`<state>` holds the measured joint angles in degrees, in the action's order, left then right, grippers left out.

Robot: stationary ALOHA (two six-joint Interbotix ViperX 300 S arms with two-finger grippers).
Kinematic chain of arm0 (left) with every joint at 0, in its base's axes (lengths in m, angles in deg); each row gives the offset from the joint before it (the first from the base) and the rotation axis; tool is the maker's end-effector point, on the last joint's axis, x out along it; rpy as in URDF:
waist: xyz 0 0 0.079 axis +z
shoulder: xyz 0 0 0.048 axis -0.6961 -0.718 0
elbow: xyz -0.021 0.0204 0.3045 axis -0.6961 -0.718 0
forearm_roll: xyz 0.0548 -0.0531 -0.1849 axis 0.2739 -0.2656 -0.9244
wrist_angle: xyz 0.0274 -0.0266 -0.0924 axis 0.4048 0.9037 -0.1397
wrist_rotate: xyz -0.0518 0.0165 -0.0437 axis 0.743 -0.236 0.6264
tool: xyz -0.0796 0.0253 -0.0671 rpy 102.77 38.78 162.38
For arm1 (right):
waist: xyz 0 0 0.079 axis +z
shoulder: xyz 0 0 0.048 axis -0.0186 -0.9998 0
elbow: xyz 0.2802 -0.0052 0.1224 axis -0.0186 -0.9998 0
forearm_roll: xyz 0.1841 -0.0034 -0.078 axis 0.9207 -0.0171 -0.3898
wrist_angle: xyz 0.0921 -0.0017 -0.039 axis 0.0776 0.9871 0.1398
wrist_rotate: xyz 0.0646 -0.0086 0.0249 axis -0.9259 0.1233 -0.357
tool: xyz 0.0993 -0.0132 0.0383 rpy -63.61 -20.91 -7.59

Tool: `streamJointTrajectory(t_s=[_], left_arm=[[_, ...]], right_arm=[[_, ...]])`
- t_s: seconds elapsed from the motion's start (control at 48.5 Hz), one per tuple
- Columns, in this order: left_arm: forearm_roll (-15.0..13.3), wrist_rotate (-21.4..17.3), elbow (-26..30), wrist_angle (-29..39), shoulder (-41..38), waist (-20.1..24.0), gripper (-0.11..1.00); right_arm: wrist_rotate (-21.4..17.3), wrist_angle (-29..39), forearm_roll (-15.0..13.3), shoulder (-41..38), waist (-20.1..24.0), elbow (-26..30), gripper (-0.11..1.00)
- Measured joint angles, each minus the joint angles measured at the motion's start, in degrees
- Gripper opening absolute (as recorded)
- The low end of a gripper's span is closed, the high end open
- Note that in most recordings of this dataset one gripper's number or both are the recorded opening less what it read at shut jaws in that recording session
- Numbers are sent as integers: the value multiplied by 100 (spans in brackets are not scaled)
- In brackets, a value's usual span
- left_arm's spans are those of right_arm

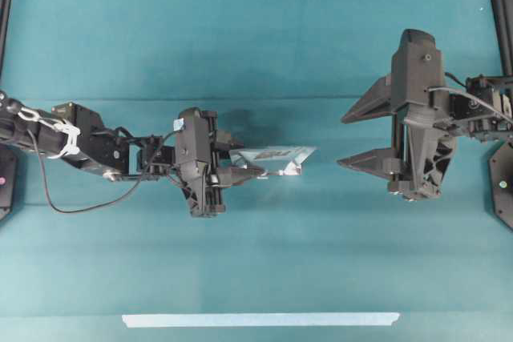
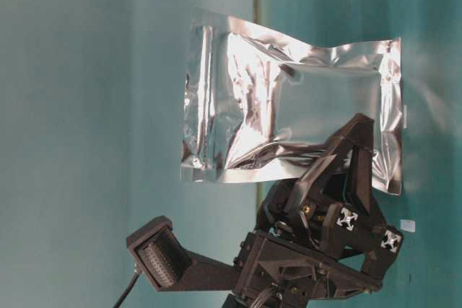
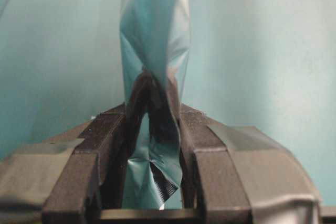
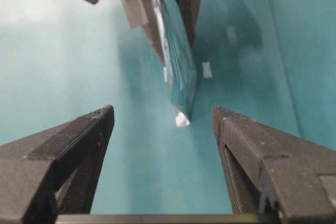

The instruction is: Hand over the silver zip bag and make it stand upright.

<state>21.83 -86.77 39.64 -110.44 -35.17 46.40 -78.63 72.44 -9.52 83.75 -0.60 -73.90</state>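
Right now I have the silver zip bag (image 1: 276, 159) clamped edge-on in the left end effector (image 1: 240, 172), standing with its bottom edge on the counter (image 1: 256, 254) and its long axis upright, zip end up. The right one stands wide apart, empty, a gap away from the bag's free side. From the right wrist view the pouch (image 4: 181, 61) lines up between the jaws, so I judge a straight advance should take it.
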Motion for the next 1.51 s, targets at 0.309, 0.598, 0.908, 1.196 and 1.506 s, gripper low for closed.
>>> streamJointTrajectory(t_s=[0.309, 0.598, 0.908, 1.196, 1.506], left_arm=[[9, 0, 0, 0, 0, 0, 27], [0, 0, -9, -9, 0, 0, 27], [0, 0, -26, 0, 0, 0, 27], [0, 0, -18, 18, 0, 0, 27], [0, 0, 0, 26, 0, 0, 27]], right_arm=[[-9, -9, 62, -9, 18, -9, 80], [0, -35, 132, -9, 26, -53, 80], [-9, -220, 141, 0, 26, -97, 80], [-9, -229, 141, -9, 26, -97, 80], [-9, -220, 141, -9, 26, -97, 79]])
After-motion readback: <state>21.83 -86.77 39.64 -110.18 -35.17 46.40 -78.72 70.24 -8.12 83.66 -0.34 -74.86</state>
